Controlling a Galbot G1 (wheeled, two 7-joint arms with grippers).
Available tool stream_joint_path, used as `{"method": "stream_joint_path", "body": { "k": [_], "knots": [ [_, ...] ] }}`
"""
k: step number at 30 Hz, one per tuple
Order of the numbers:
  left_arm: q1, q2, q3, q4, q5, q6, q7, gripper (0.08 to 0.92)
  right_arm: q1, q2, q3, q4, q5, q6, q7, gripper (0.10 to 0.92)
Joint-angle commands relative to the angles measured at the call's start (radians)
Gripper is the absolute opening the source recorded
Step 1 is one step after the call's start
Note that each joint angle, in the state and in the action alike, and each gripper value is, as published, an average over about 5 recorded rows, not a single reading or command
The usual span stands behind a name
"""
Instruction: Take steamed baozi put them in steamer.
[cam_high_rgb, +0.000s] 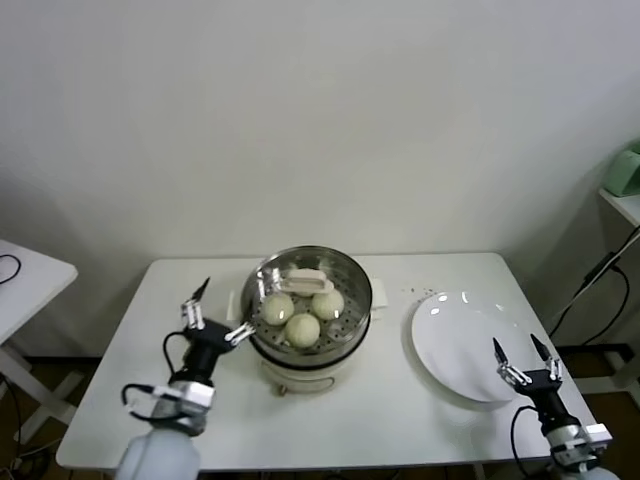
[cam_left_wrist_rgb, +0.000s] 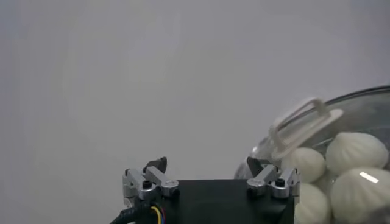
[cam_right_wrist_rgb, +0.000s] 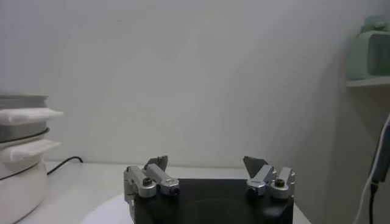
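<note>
The white bench (cam_high_rgb: 330, 420) carries everything, seen whole only from the head camera. Near its middle sits the steamer (cam_high_rgb: 352, 322), a shiny steel basket on a squat white cooker base (cam_high_rgb: 300, 375). A round glass lid (cam_high_rgb: 345, 270) with a white handle (cam_high_rgb: 306, 279) lies over the basket, and through it the head view shows three steamed baozi (cam_high_rgb: 302, 328) on the perforated floor; whether a fourth sits under the handle cannot be told there. The left wrist view, close in, shows about four domed buns (cam_left_wrist_rgb: 356, 152) under the glass with the handle (cam_left_wrist_rgb: 301, 128) above them. To the robot's right of the steamer lies a flat white plate (cam_high_rgb: 465, 345), bare.

The left end effector (cam_high_rgb: 215, 312) stands just beside the steamer's left wall, released, fingers spread and gripping nothing. The right end effector (cam_high_rgb: 527, 360) hovers at the plate's near right edge, also released and empty. Its wrist view alone shows the steamer side-on (cam_right_wrist_rgb: 21, 161); a pale green object on a shelf (cam_right_wrist_rgb: 368, 52) at the far right shows in the head view too.
</note>
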Motion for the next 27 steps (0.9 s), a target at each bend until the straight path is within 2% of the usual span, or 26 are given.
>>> {"method": "stream_joint_path", "body": {
  "k": [1,5,9,27],
  "knots": [
    [0.167,0.012,-0.320,0.330,-0.604,-0.464,0.043,0.823,-0.018,0.035,-0.004,0.000,-0.019,0.031,0.010,0.823],
    [0.176,0.003,-0.305,0.427,-0.610,-0.566,0.042,0.823,-0.031,0.049,-0.005,-0.002,-0.022,0.036,0.016,0.823],
    [0.172,-0.010,-0.298,0.462,-0.621,-0.603,0.040,0.823,-0.041,0.055,-0.007,-0.002,-0.022,0.036,0.020,0.823],
    [0.154,-0.004,-0.299,0.445,-0.649,-0.598,0.041,0.823,-0.054,0.056,-0.003,-0.001,-0.033,0.034,0.017,0.823]
  ]
}}
